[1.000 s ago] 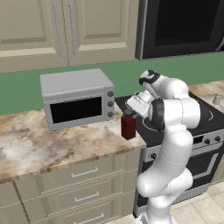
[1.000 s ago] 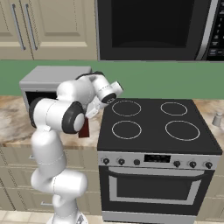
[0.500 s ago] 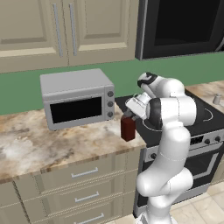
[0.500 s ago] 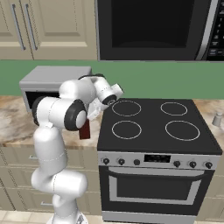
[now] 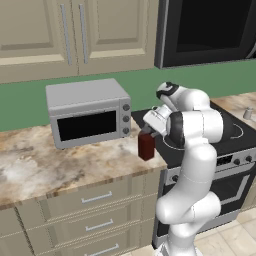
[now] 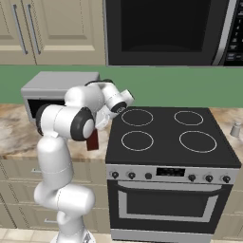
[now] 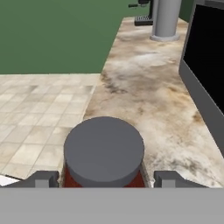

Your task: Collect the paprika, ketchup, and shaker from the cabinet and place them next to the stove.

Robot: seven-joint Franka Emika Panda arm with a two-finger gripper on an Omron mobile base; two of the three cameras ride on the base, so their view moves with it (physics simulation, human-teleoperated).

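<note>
Over the last second the gripper (image 7: 103,179) has stayed down on the paprika (image 5: 146,146), which stays put on the marble counter (image 5: 60,165) just left of the stove (image 6: 171,142), in front of the toaster oven (image 5: 89,112). The jar is tall, dark red-brown, with a flat dark grey lid. The fingers (image 7: 41,179) grip the jar by its sides, just below the lid.
</note>
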